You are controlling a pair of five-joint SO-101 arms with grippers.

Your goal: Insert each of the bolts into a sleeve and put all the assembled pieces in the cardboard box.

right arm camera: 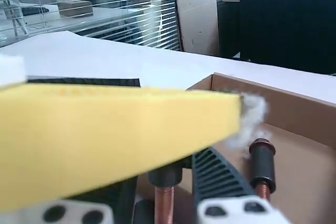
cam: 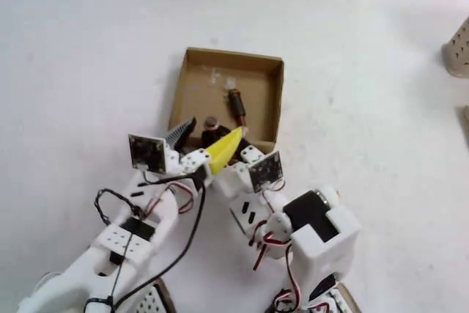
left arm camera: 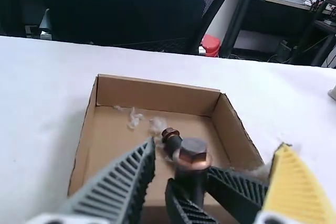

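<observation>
The cardboard box (cam: 234,55) is set mid-table, with its near wall crowded by both arms; the white table (cam: 80,71) lies open beyond the far and side walls; a pale perforated object (cam: 458,50) is seen well apart at the table's edge. A bolt (left arm camera: 192,151) is held upright over the box's near part; it is clamped below its hex head by the dark fingers of the right gripper (left arm camera: 191,182). The left gripper (cam: 216,125) is spread wide, with its grey finger (left arm camera: 121,182) and yellow finger (left arm camera: 291,182) placed either side of the bolt. An assembled piece (cam: 236,106) lies on the box floor, near the bolt but apart from it.
</observation>
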